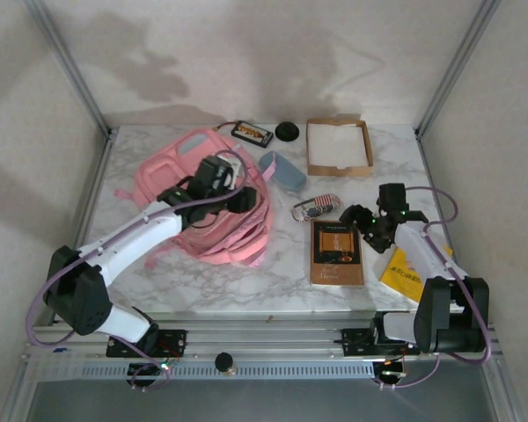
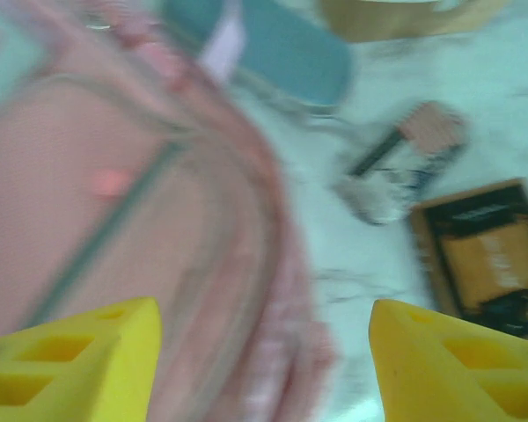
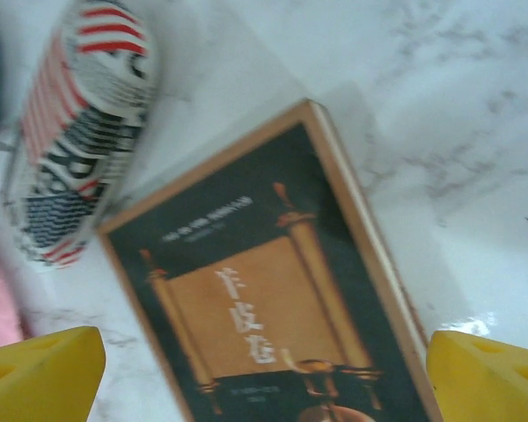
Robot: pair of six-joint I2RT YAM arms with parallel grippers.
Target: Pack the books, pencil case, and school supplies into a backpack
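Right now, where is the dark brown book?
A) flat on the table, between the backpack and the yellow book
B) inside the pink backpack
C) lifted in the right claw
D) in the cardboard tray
A: the dark brown book lies flat on the table, with the backpack on one side and the yellow book on the other.

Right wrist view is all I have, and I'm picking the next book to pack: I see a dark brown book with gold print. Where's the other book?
Observer: The thin bright yellow book lies at the near right edge of the marble table, right of the dark brown book, partly hidden by the right arm.
Operator: And the bag?
Observer: The large pink fabric backpack lies left of the brown book; the left gripper hangs open above it.
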